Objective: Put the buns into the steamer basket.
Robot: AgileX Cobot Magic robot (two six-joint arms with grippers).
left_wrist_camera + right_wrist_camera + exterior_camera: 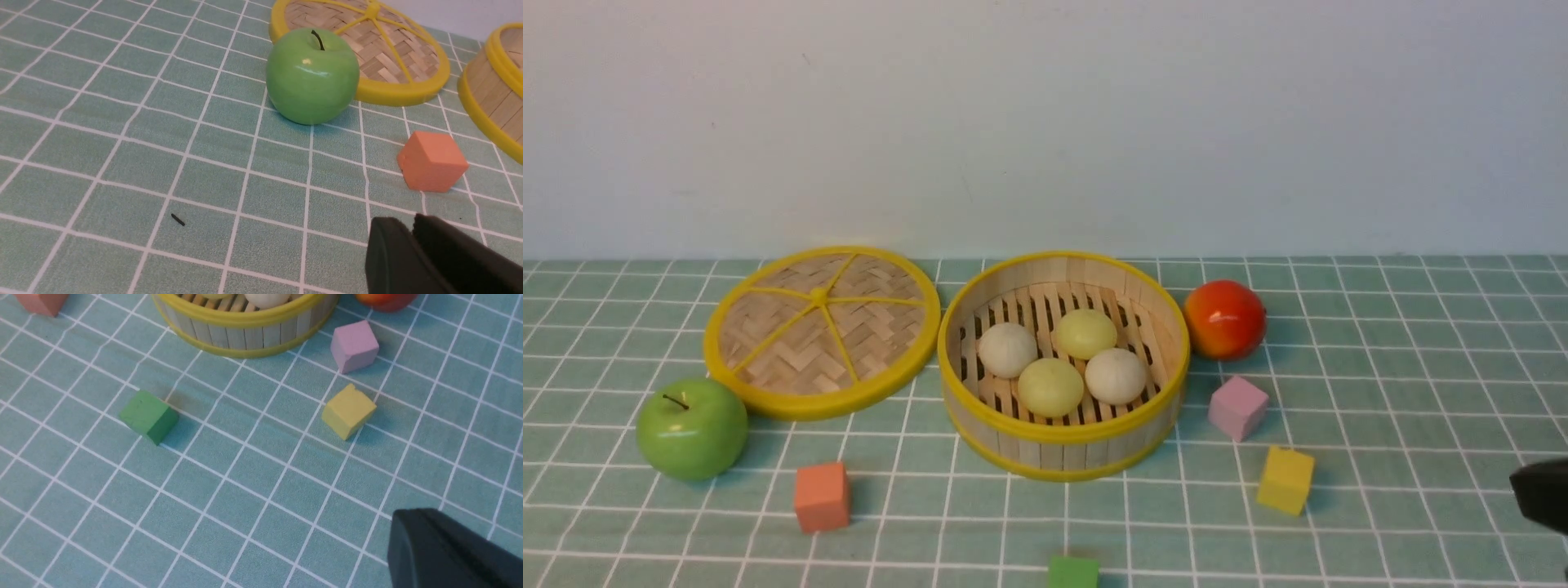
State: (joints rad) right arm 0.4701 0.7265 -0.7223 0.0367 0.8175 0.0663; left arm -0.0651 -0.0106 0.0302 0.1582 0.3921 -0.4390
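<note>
A: What does the steamer basket (1063, 445) look like, and where does it sit?

B: It is a round bamboo basket with an upright slatted wall, a slatted floor and yellow rims at top and bottom. It stands near the middle of the green checked tablecloth (1380, 343), just beside the flat woven lid (822, 331), which lies to its left.

A: And the buns?

B: All four lie inside the basket, clustered close together on the slats. One off-white bun (1007, 349) is at the left, a pale yellow-green bun (1085, 333) at the back, a second yellow-green bun (1051, 387) at the front and a second off-white bun (1116, 376) at the right. They are smooth, matte and round.

A: How do the grippers stand?

B: The right gripper (412, 543) is moving high over bare cloth, near the yellow cube (348, 410), its dark jaws pressed together and holding nothing. The left gripper (410, 234) is over the cloth near the orange cube (432, 161); its jaws stand only narrowly apart, with nothing between them.
</note>
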